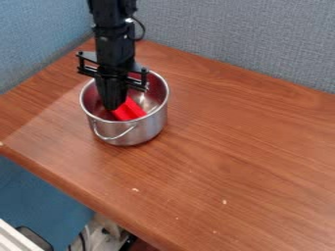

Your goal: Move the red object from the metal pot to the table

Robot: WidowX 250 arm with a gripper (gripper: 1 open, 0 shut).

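Observation:
The metal pot [144,125] stands on the table [236,147] toward the back left. Inside it lies the red object [129,113], its lower end showing against the pot's floor. My black gripper [116,101] reaches straight down into the pot, its fingers drawn together around the upper part of the red object. The contact itself is hidden by the fingers and the pot's rim.
A blue-grey wall runs behind the table. The table's front edge runs diagonally from the left side to the bottom centre, with floor and clutter below it. Bare wood stretches to the right of the pot and in front of it.

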